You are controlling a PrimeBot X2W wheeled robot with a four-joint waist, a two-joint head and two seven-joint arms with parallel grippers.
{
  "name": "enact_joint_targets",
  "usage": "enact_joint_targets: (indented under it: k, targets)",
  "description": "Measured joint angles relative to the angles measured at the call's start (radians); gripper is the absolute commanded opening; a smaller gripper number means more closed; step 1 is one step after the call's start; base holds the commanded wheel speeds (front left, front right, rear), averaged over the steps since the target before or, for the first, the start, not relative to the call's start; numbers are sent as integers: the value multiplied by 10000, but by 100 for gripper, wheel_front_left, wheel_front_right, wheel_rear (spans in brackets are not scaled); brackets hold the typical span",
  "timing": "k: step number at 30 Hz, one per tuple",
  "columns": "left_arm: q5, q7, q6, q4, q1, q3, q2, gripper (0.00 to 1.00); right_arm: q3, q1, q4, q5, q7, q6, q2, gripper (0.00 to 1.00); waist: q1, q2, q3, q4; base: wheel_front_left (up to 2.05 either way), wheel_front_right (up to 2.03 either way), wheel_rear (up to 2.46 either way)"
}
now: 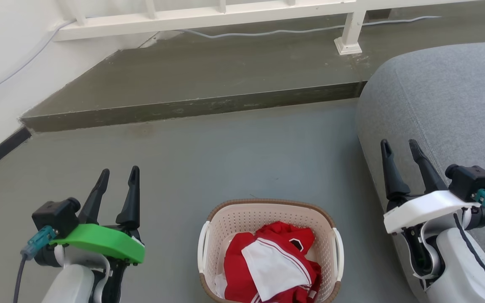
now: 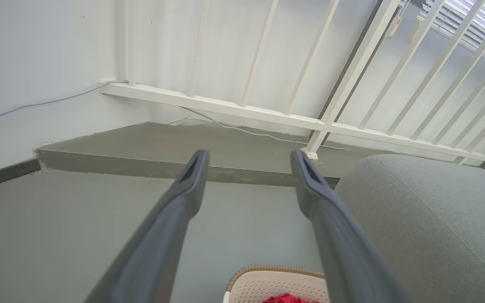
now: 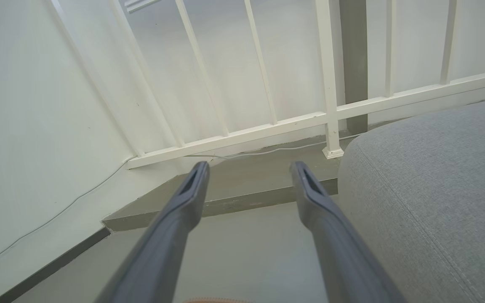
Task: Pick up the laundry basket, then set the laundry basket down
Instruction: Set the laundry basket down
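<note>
On the grey floor [image 1: 242, 155], just left of the sofa [image 1: 444, 105], the basket [image 1: 270, 203]: upright, a strip of floor between the two, not touching. Cream perforated walls, brown woven-look rim. One white handle [image 1: 202, 246] on the side away from the sofa, another [image 1: 338, 248] on the side toward it. Inside, a heap of red cloth [image 1: 242, 261] with a white piece [image 1: 272, 267] lying on top.

Well left of the sofa, beyond the basket, the left gripper [image 1: 120, 170]: raised off the floor, fingers spread apart, holding nothing, tips pointing toward the step [image 1: 192, 80]. Green shell behind the fingers. Along them in the left wrist view, floor and step between the tips, with the basket's rim and a bit of red at the bottom edge.

Over the sofa's left edge, the right gripper [image 1: 399, 144]: fingers likewise apart, gripping nothing, white shell behind. In the right wrist view, grey sofa fabric just to the right of the fingers.

Both grippers clear of the basket, one off each handle side.

Beyond the sofa's far end, the raised step, darker than the floor. On it a white railing [image 1: 209, 17], one post foot near the sofa's corner, and a pale cable [image 1: 276, 31] along the base. Far left of the sofa, a white wall [image 1: 6, 50] with a dark skirting strip.
</note>
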Motion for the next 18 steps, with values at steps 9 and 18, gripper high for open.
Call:
enact_joint_targets:
  k: [9,18]
  targets:
    - [539,-2,-190,-343,454,368,-309,100,-127,351,-286,-228,0,15,217,100,0,0,41,-14,0,0,0]
    - [880,-2,-345,-527,763,623,-581,100,-305,499,-454,-407,0,104,272,100,0,0,83,-40,0,0,0]
